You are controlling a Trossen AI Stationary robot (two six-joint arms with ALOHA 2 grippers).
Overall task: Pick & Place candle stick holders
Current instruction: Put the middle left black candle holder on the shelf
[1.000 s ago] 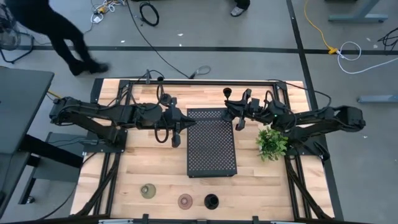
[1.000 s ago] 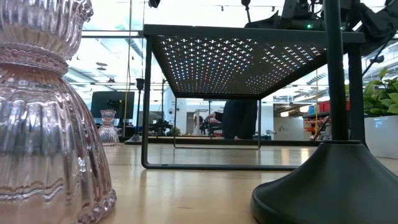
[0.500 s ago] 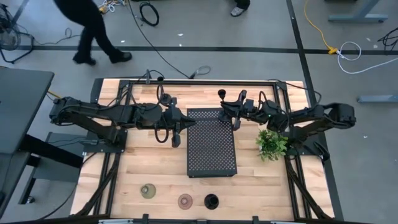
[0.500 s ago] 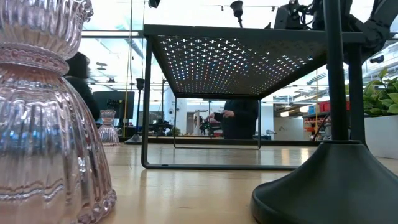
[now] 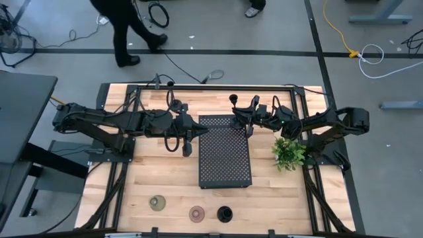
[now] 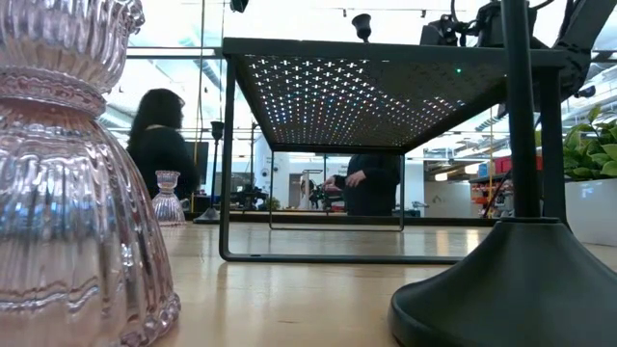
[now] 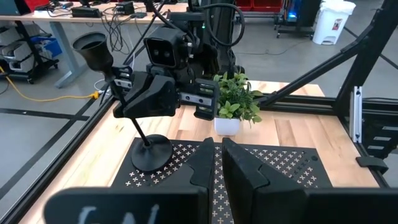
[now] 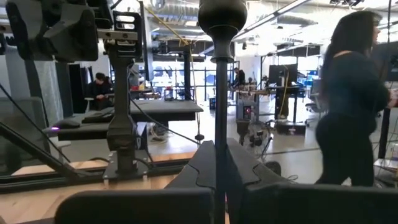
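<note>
My right gripper [image 5: 250, 125] is shut on a slim black candle stick holder [image 7: 127, 106] over the far right corner of the black perforated tray [image 5: 225, 162]. The holder's cup [image 5: 232, 99] leans past the tray's far edge. My left gripper [image 5: 188, 139] is shut and empty at the tray's left edge. An olive holder [image 5: 157, 203], a pinkish one [image 5: 197, 213] and a black one [image 5: 225, 213] stand on their bases near the table's near edge. In the low view another pinkish holder [image 6: 168, 198] and a black one [image 6: 214, 173] stand far back. My right gripper pinches the holder's thin stem [image 8: 220, 134] between its two fingers, about the stem's middle. The fingers come level from the table's right side and lie across the stem. The holder is tilted, cup [image 7: 93, 48] toward the far edge, its round base [image 7: 151, 154] at the tray's top; whether it touches I cannot tell.
A small green plant [image 5: 289, 152] in a white pot stands right of the tray, under my right arm. A person [image 5: 129, 30] walks on the floor beyond the table's far edge. Bare wood lies between the tray and the near-edge holders.
My right gripper has gone toward the table's left edge with the black holder, keeping it over the tray's far right corner but a little lower. The person beyond the table has walked toward the right.
</note>
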